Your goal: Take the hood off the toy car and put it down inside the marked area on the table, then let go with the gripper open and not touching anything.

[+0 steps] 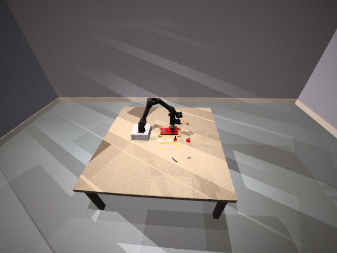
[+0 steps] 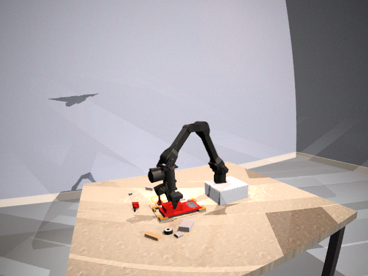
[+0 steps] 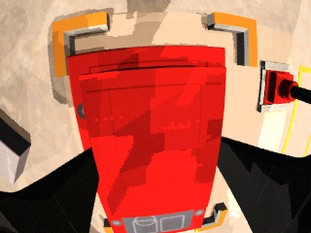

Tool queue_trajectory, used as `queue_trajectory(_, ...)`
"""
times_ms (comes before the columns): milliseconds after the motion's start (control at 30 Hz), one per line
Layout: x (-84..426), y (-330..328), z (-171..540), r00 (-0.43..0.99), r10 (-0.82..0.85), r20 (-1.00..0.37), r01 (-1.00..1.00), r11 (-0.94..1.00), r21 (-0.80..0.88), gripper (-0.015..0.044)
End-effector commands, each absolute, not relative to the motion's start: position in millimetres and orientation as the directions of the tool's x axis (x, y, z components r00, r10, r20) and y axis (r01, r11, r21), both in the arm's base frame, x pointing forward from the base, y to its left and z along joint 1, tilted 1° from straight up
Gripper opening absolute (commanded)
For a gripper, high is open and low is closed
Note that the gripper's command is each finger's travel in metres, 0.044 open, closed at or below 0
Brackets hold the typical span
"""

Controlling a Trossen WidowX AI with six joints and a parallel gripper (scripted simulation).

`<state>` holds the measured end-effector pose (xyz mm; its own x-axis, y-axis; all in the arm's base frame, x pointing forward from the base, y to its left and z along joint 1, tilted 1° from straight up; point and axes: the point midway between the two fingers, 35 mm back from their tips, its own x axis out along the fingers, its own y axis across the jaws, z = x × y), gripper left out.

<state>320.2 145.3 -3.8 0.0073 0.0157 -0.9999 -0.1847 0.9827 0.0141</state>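
Observation:
The red toy car (image 1: pixel 165 131) (image 2: pixel 194 204) (image 3: pixel 146 54) lies between orange corner brackets. Its hood (image 3: pixel 151 131) is a red panel that fills the middle of the wrist view. The hood sits toward the car's right side in that view, and a strip of car body shows past its top edge; how high it is above the car is hard to tell. My gripper (image 1: pixel 172 129) (image 2: pixel 175 204) (image 3: pixel 156 148) points down and is shut on the hood, one finger at each side. The marked area is a yellow outline (image 1: pixel 168 149) (image 3: pixel 291 126) on the table beside the car.
A red block with a black knob (image 1: pixel 175 139) (image 3: pixel 279 87) stands between car and outline. Another red piece (image 1: pixel 188 140) (image 2: pixel 135 204) lies beyond it. An orange block (image 2: pixel 152 236), a black-and-white ring (image 2: pixel 168 230) and a grey block (image 2: pixel 186 225) (image 3: pixel 11 157) lie on the car's other side.

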Motion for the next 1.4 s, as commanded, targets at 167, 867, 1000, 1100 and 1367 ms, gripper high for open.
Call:
queue_trajectory(167,321,146,6,0.016,0.019,-1.0,-0.185,0.983,0.016,0.0)
queue_trajectory(867,321,145,20,0.015,0.02,-1.0,-0.185,0.983,0.017,0.0)
queue_trajectory(1000,321,145,27,0.016,0.02,-1.0,-0.185,0.983,0.017,0.0)
queue_trajectory(1100,321,145,38,0.016,0.02,-1.0,-0.185,0.983,0.017,0.0)
queue_trajectory(1367,320,145,63,0.016,0.02,-1.0,-0.185,0.983,0.017,0.0)
